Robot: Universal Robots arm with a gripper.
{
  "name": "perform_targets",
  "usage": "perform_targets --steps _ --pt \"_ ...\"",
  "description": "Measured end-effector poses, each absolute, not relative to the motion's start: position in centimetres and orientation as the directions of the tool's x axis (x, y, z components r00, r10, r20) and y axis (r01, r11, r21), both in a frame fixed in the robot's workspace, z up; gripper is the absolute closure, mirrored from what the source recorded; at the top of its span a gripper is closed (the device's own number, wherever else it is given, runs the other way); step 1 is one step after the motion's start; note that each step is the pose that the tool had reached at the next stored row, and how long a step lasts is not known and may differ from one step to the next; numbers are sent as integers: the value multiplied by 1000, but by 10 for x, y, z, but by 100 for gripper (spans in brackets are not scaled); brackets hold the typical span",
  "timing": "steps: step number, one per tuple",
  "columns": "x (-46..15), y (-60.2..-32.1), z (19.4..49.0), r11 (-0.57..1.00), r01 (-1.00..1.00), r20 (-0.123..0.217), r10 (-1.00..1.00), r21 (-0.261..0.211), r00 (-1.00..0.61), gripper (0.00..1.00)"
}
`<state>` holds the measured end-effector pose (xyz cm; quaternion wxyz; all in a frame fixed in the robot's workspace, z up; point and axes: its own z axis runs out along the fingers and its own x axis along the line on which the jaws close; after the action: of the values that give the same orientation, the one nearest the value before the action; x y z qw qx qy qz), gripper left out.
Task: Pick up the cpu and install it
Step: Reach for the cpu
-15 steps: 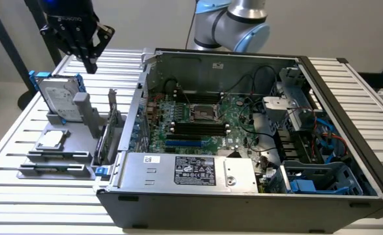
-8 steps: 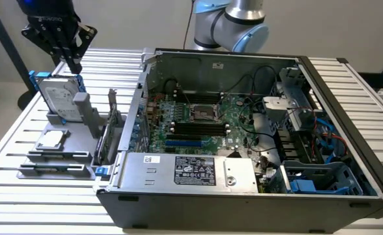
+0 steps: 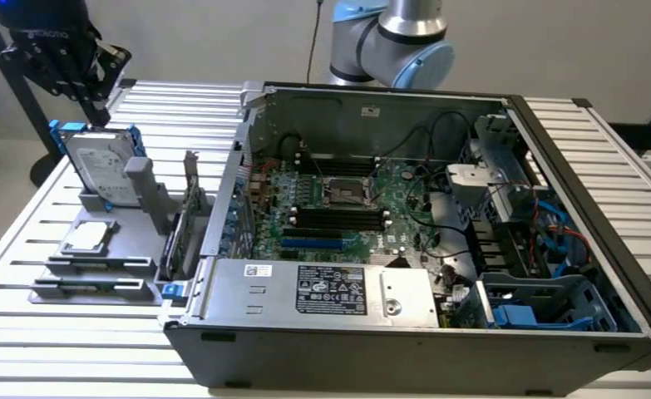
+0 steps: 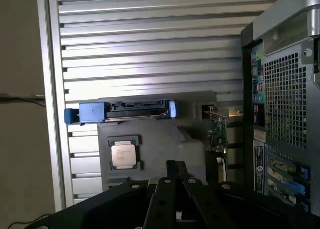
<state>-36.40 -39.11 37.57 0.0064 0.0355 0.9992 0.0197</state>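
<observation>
The cpu (image 3: 89, 237), a small silver square chip with a pale rim, lies flat on a grey holder (image 3: 136, 218) on the slatted table, at the exterior view's left of the open computer case (image 3: 414, 337). In the wrist view the cpu (image 4: 124, 155) lies just beyond the gripper's tips. My black gripper (image 3: 99, 114) hangs high above the holder's far end, over the upright hard drive (image 3: 103, 166), and touches nothing. Its fingers (image 4: 170, 175) are shut with nothing between them. The empty cpu socket (image 3: 342, 193) sits in the middle of the motherboard (image 3: 397, 237).
The hard drive with blue brackets (image 4: 120, 111) stands upright on the holder. Dark memory sticks (image 3: 95, 287) lie in the holder's near slots, and an expansion card (image 3: 192, 212) stands beside the case wall. The case's rear panel (image 4: 285, 89) is close by. The slatted table (image 3: 36, 341) reaches to the front edge.
</observation>
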Motion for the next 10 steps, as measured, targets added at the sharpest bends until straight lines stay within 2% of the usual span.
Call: perform_targets --steps 5,10 --pt "-386 -391 371 997 71 0 71 39 -997 89" --pt "-402 -391 369 997 72 30 71 35 -997 89"
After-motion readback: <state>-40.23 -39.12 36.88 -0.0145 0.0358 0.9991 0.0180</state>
